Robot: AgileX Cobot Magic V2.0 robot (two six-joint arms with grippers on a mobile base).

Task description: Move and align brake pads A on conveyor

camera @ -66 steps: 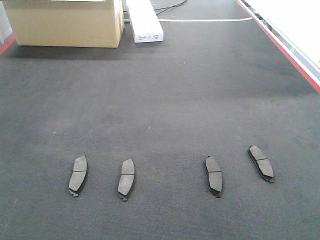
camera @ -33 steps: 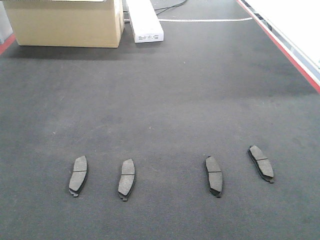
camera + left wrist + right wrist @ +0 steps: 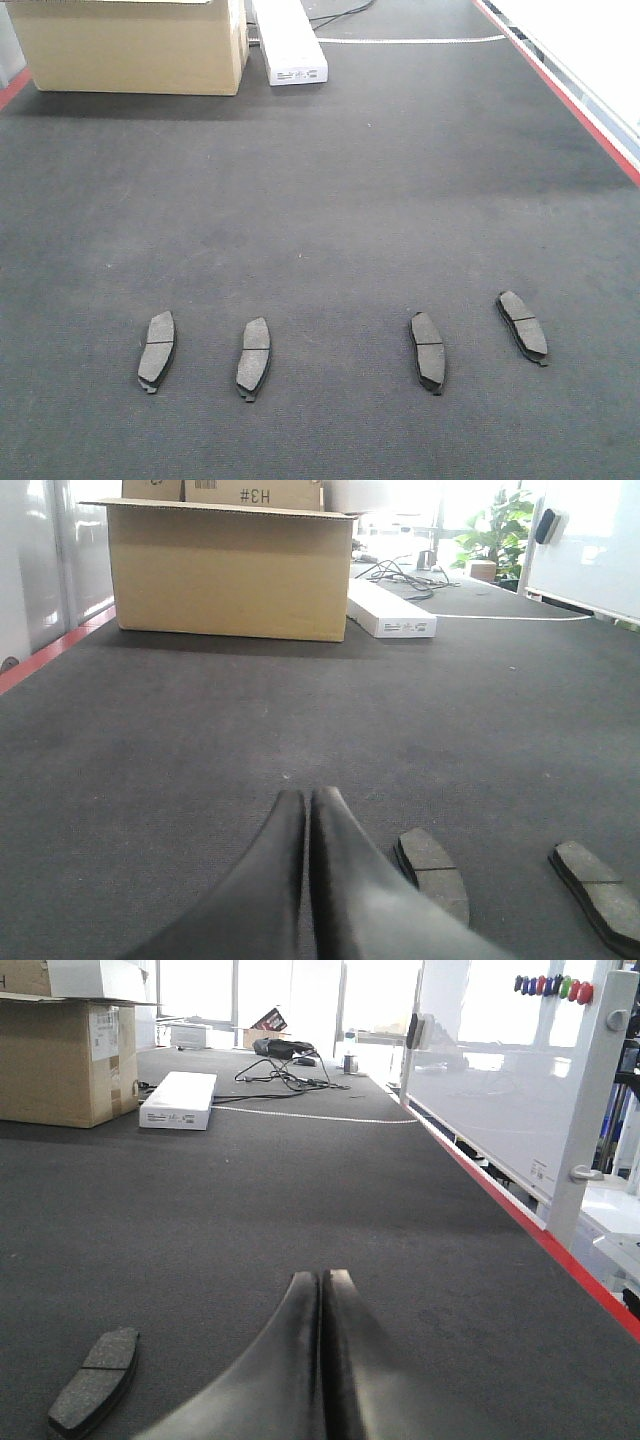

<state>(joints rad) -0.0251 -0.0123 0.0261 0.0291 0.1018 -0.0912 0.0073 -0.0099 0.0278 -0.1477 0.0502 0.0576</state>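
Four pads were laid out in a loose row on the belt [image 3: 330,190], near the bottom of the front view: pad one [image 3: 156,350], pad two [image 3: 253,357], pad three [image 3: 428,351] and pad four [image 3: 523,325]. All four were flat, oblong and slightly curved, in a dull grey, with a thin groove scored across the middle and a darker backing plate showing at the edges. They weren't lined up that neatly: the two left ones were tipped a bit one way, the two right ones the other, and pad four was set a little further up than the rest. A wider gap was left between pads two and three.

The belt was seen as a rough, felt-like charcoal mat, with a red stripe [image 3: 560,95] run along its right edge. At the far end a plain cardboard box [image 3: 130,45] was parked, with a long white box [image 3: 288,42] just beside it.

The left gripper [image 3: 308,805] was shown with its smooth black fingers pressed together, nothing held, well above the belt with two pads just to its right. The right gripper [image 3: 321,1285] was likewise closed and empty, with one pad lying off to its left.
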